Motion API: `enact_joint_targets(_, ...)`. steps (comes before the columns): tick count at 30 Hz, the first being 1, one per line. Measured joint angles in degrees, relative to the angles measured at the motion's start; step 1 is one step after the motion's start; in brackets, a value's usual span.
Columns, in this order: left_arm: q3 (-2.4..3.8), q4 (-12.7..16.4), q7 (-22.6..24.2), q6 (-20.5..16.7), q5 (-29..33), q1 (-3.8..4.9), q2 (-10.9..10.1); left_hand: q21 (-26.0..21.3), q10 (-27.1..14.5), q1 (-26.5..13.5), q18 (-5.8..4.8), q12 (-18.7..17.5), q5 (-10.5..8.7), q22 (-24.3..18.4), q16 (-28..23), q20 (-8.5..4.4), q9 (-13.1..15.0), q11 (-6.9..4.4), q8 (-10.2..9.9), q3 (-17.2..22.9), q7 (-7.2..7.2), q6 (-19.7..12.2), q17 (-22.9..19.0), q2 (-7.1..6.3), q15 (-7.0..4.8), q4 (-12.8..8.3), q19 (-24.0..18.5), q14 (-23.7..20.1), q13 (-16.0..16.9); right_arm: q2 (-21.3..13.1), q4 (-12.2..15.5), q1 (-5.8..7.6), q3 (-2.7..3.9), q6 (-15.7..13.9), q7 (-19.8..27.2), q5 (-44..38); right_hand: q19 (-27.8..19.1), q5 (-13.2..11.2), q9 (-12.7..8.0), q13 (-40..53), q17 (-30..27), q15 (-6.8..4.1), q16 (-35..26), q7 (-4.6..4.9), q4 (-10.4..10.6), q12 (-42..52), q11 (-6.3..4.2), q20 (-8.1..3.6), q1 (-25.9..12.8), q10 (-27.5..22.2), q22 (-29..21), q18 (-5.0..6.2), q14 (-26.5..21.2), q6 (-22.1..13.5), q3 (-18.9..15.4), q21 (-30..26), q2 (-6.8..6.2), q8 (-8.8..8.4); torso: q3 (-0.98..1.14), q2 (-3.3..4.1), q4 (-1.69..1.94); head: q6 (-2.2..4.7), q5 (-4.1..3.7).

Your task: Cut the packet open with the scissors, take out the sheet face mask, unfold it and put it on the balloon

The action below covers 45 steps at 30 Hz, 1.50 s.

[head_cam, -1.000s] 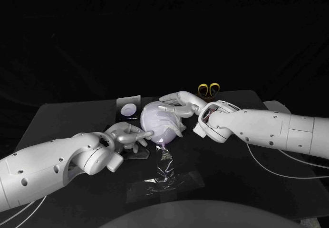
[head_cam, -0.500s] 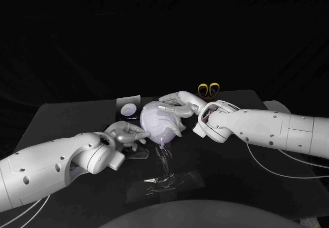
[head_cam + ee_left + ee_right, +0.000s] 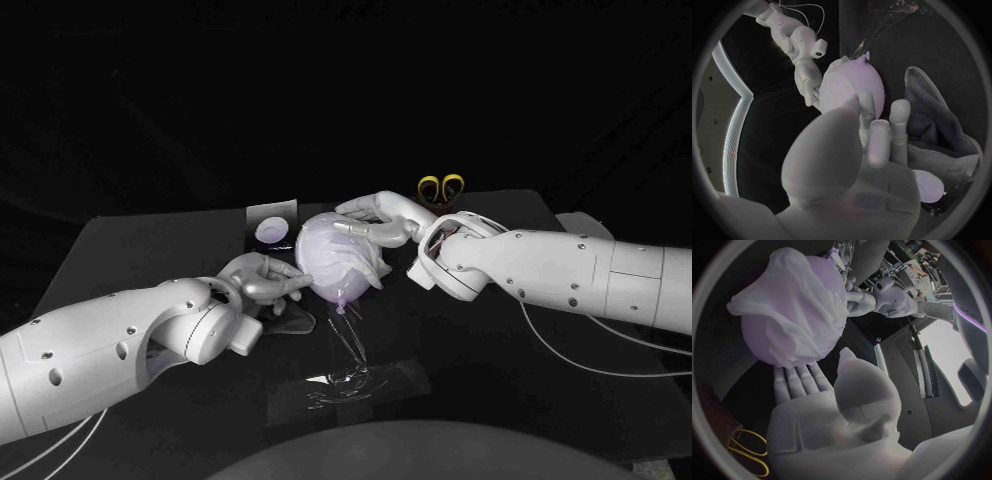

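**A translucent white sheet face mask lies draped on the lilac rubber balloon, which is held between both robot hands in the middle of the black desk.**
The left robot hand, fingers curled and nearly closed, pinches at the balloon's 8 o'clock side. The right robot hand, fingers spread and clamped on nothing, cradles it at 1 o'clock. Two risks seem likely. Uneven pressure could squeeze the balloon out sideways, or a dragging fingertip could bunch the creased-looking mask and pull it off.
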Motion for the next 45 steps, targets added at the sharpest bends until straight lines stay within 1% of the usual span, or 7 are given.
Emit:
enact_joint_targets(2, 0.0, 0.1, 0.0, -0.2, 0.2, 0.0, -0.1, 1.0, 0.0, -3.6, 0.0, 2.0, 0.86, 0.9, 0.7, -0.1, 0.0, -0.34, 2.4, 6.9, 0.0, 0.0, 1.1, -4.31, -0.08, 0.5, 0.1, 0.2, 1.2, 0.0, 0.0, 0.0, 0.0, 0.0, 0.0, 0.0, -0.1, 0.0, 0.0, 0.0, 0.0, 0.0, 0.0, 0.0, 0.0, 0.0, 0.0, 0.11, 0.0, 0.0, 0.0, -0.01, 0.0, 0.0, 0.0, 0.0, 0.0, 0.0, 0.0, 0.0, 0.0, 0.0, 0.1)
enact_joint_targets(3, 0.01, 0.1, 0.0, -0.3, 0.3, 0.0, -0.2, 1.5, -0.1, -6.0, -0.01, 3.1, 1.47, 1.4, 1.0, -0.21, 0.0, -0.45, 3.7, 14.0, 0.0, 0.0, 1.8, -6.88, -0.16, -0.6, 0.2, 0.3, 1.8, 0.0, 0.0, 0.0, 0.0, 0.0, 0.0, 0.0, -0.2, 0.0, 0.0, 0.0, 0.0, 0.0, 0.0, 0.0, 0.0, 0.0, 0.0, 0.21, 0.0, 0.0, 0.0, -0.01, 0.0, 0.0, 0.0, 0.0, 0.0, 0.0, 0.0, 0.0, 0.0, 0.01, 0.13)
enact_joint_targets(6, 0.03, 0.3, 0.0, -0.5, 0.6, 0.0, -0.4, 3.2, -0.5, -13.4, -0.02, 6.0, 7.43, 3.0, 1.8, -0.61, 1.6, -0.88, 6.9, 19.8, -0.58, -0.6, 3.6, -9.8, -0.25, -2.9, 0.6, 0.4, 3.1, 0.0, 0.0, -0.01, 0.0, 0.0, 0.0, -0.1, -0.2, 0.0, 0.0, 0.1, 0.0, 0.0, 0.0, 0.0, 0.0, 0.0, 0.0, 0.21, 0.0, 0.0, 0.0, -0.01, 0.0, 0.0, 0.0, 0.0, 0.0, 0.0, 0.0, 0.0, 0.01, 0.01, 0.17)
enact_joint_targets(10, 0.03, 0.7, 0.0, -0.6, 0.9, 0.0, -1.0, 4.9, -0.7, -21.4, -0.37, 8.7, 13.18, 4.7, 2.8, -1.12, 1.6, -1.06, 9.5, 25.0, -0.49, -1.1, 5.9, -10.13, -0.27, -10.8, 1.1, 0.4, 4.1, -0.1, 0.1, -0.01, -0.01, 0.0, 0.0, -0.1, -0.4, -0.2, -0.1, 0.1, -0.2, 0.0, 0.0, 0.0, 0.0, 0.0, -0.06, 0.0, 0.0, -0.1, -0.2, -0.01, -0.4, 0.0, -0.3, 0.0, 0.0, 0.0, -0.01, -0.01, 0.01, 0.03, 0.19)
enact_joint_targets(14, 0.05, 0.9, -0.1, -0.6, 1.2, 0.0, -1.6, 5.8, -0.9, -24.4, -0.38, 10.2, 17.73, 5.8, 3.4, -1.33, 1.6, -1.26, 10.8, 24.7, -0.5, -1.2, 7.8, -9.84, -0.31, -12.4, 1.3, 0.4, 4.4, -0.1, 0.1, -0.02, -0.01, 0.0, 0.0, -0.2, -0.6, -0.5, -0.1, 0.1, -0.2, 0.0, 0.0, 0.0, 0.0, 0.0, -0.09, 0.21, 0.0, -0.1, -0.3, -0.02, -0.4, 0.0, -0.3, 0.0, 0.0, 0.0, -0.01, -0.01, 0.0, -0.01, 0.19)
enact_joint_targets(20, 0.05, 1.2, -0.4, -0.3, 1.3, -0.12, -2.6, 6.5, -0.7, -27.1, -0.39, 11.5, 20.45, 6.6, 3.8, -1.63, 2.9, -1.47, 11.8, 26.0, -0.58, -1.5, 9.4, -9.49, -0.53, -15.0, 1.6, 0.7, 4.6, -0.1, 0.1, -0.02, -0.01, 0.1, 0.0, -0.5, -0.9, -0.5, -0.1, 0.0, -0.4, 0.13, 0.0, 0.0, -0.2, 0.1, 0.01, 0.11, 0.0, -0.2, -0.3, -0.02, -0.5, 0.0, -0.5, 0.0, 0.01, 0.0, -0.01, -0.02, 0.01, -0.03, 0.09)
enact_joint_targets(45, 0.07, 0.6, -2.5, 5.0, -0.4, -0.28, -4.0, 6.9, -0.9, -28.5, -0.41, 12.2, 22.21, 6.8, 4.3, -1.63, 2.9, -1.67, 12.5, 25.2, -0.81, -1.7, 9.8, -9.58, -0.73, -15.7, 1.6, 0.4, 4.5, -0.3, 0.0, -0.06, -0.01, 0.3, -0.3, -2.2, -1.8, -3.2, -0.9, 0.0, -1.4, 0.11, 0.0, -0.01, -0.7, 0.1, 0.39, 0.2, 3.2, -0.8, -0.9, -0.06, -1.7, 0.0, -2.0, 0.0, -0.04, 0.0, 0.01, -0.02, -0.05, 0.16, -0.08)
